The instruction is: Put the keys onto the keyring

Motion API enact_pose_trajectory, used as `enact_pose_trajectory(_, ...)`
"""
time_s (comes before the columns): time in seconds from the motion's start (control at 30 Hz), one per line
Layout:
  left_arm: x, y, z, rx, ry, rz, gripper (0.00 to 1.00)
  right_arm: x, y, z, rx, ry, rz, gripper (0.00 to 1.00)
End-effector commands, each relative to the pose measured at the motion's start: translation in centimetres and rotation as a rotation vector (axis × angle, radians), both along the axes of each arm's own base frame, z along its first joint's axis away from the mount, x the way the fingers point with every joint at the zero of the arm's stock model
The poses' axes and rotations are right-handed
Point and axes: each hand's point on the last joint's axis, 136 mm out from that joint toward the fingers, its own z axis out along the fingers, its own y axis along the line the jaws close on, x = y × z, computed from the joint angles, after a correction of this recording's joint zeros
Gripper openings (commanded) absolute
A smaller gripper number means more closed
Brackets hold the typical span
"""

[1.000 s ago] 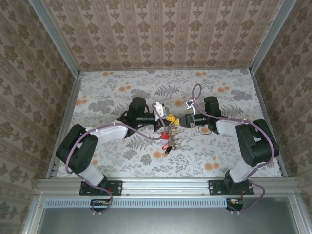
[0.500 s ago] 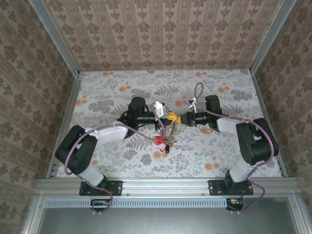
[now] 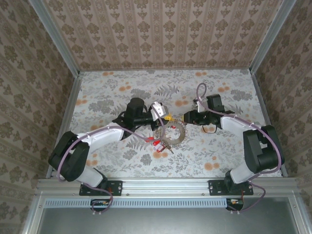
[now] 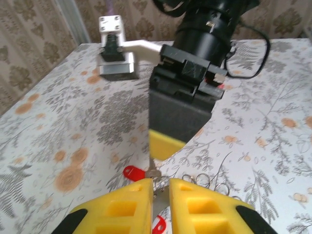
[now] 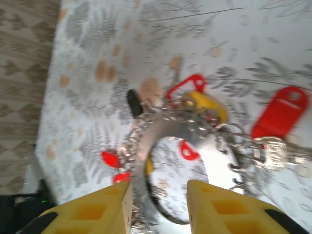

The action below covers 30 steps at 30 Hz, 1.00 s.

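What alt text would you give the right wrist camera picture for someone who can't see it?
A blurred silver keyring shows against a floral tabletop, hung with small rings and keys with red, yellow and black heads. The right gripper, its yellow fingers apart, frames it from the bottom edge.

the left white-and-black arm (image 3: 105, 132) and right white-and-black arm (image 3: 234, 124) reach inward, tips facing, near. left yellow-fingered gripper (image 4: 160, 197) barely parted; right yellow-fingered gripper (image 5: 158, 202) wider apart.

The keyring (image 3: 181, 136) is a big flat silver ring with small split rings strung along it, sitting mid-table. It's lying flat, not tipped up. The keys (image 3: 157, 143) bunch at its near-left edge, mostly red, plus a black key (image 5: 133, 101) and a yellow key (image 5: 210, 105).
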Motion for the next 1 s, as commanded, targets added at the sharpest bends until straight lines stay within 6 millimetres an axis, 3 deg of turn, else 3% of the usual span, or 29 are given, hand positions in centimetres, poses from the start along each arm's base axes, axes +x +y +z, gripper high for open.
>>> enact_pose_trajectory(0.0,1.5,1.8,-0.5,0.036,-0.010,0.139,0.17,-1.3,-1.9,-2.1,-0.191,0.054,-0.009,0.42)
enact_pose_trajectory(0.17,3.0,3.9,-1.4,0.038,0.003,0.297,0.19,-3.8,-1.1,-5.1,-0.304,0.155,0.015,0.42)
enact_pose_trajectory(0.33,3.0,5.4,-1.4,0.025,0.004,0.366,0.19,-5.1,-0.6,-7.0,-0.306,0.197,-0.025,0.41)
enact_pose_trajectory(0.57,3.7,8.5,-1.2,-0.004,-0.014,0.493,0.20,-6.8,3.2,-8.1,-0.250,0.230,0.042,0.39)
enact_pose_trajectory(0.77,3.6,10.7,-1.0,-0.014,-0.035,0.565,0.22,-7.3,7.2,-8.0,-0.182,0.232,0.080,0.37)
enact_pose_trajectory(0.87,3.7,12.1,-0.7,-0.023,-0.048,0.625,0.24,-7.7,9.6,-6.5,-0.119,0.200,0.129,0.38)
enact_pose_trajectory(0.97,4.0,13.7,-0.5,-0.042,-0.051,0.687,0.26,-7.6,9.9,-4.9,-0.119,0.148,0.130,0.39)
